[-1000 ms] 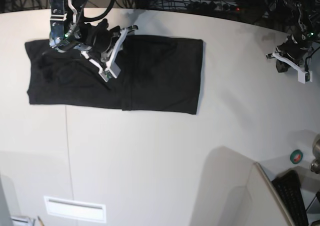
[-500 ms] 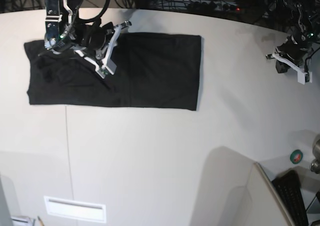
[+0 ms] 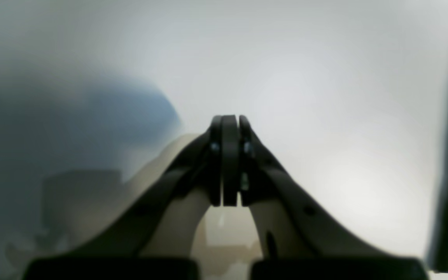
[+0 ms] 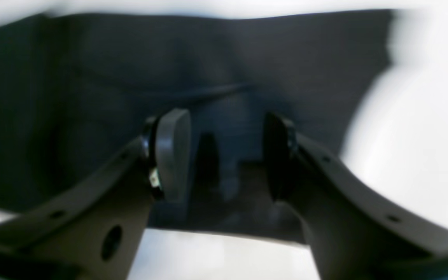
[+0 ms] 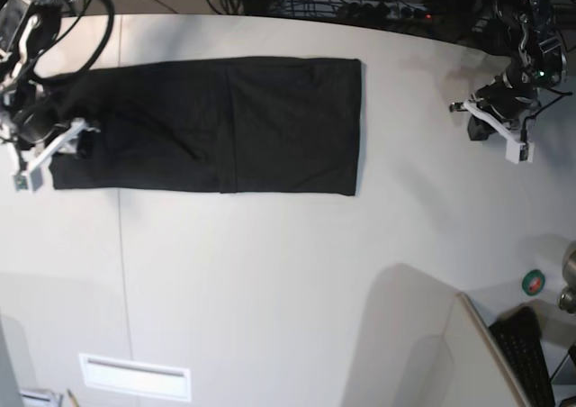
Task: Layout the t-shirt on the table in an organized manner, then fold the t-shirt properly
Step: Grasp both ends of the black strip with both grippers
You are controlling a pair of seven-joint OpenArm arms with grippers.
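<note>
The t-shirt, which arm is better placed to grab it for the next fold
Probably the right. The right gripper hangs open at the t-shirt's end, cloth filling its wrist view. The left gripper is shut over bare table, well away from the shirt.

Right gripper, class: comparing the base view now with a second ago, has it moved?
Yes. The right gripper has travelled from above the middle of the t-shirt to its end at the image's left, beyond the table seam.

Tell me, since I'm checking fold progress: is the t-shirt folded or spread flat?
Folded: the t-shirt lies as a long narrow black band on the table, no sleeves sticking out, a layer edge running across it.
</note>
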